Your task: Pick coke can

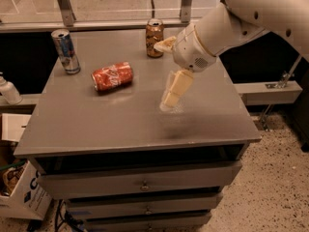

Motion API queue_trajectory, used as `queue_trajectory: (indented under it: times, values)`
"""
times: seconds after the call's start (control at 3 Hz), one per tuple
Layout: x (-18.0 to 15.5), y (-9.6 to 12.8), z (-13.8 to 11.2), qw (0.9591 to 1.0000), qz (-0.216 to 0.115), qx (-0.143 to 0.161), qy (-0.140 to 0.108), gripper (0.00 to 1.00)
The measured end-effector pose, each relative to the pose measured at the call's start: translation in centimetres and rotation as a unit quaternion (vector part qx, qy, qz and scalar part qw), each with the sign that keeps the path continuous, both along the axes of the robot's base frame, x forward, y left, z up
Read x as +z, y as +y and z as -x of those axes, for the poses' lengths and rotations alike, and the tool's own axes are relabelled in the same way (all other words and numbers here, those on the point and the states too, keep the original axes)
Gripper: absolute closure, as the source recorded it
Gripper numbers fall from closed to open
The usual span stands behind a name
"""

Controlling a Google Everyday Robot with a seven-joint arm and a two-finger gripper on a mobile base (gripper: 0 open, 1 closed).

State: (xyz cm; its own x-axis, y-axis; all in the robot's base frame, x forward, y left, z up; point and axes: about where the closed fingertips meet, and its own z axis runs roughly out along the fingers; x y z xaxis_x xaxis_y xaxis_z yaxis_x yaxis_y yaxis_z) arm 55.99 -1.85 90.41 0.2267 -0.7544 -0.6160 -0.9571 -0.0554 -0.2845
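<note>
Grey metal tabletop (120, 124), flat and matte, over a stack of grey drawers (140, 180). We note the red-orange aluminium coke can (112, 76) lying on its side, left of the tabletop's centre. Its white lettering faces up and its long axis runs roughly along the far edge. A slim silver-and-blue can (66, 51) stands upright near the far left corner, apart from the coke can. A brown-gold can (154, 31) stands upright by the far edge, about midway along it.

The white robot arm (251, 13) reaches in from beyond the far right corner. Its two-finger gripper (163, 74), cream-coloured, hangs over the middle of the tabletop, to the right of the coke can and clear of it. The fingers are spread wide with nothing between them. The upper finger (164, 43) points toward the brown-gold can and appears just beside it. The lower finger (175, 88) slants down toward the surface. Its tip is clear of the top.

Off the left edge is a white plastic bottle (7, 88), and lower down on the floor a cardboard box (21, 197).
</note>
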Motion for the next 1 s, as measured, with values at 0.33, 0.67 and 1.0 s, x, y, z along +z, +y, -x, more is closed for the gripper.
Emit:
queue_trajectory:
  times: [0.33, 0.67, 1.0]
  values:
    - [0.0, 0.0, 0.0, 1.0000, 0.000, 0.000, 0.000, 0.00]
    - [-0.1, 1.6, -0.2, 0.9995, -0.008, 0.017, -0.024, 0.00]
    - [-0.7, 4.5, -1.2, 0.9981, -0.010, 0.037, -0.047, 0.00]
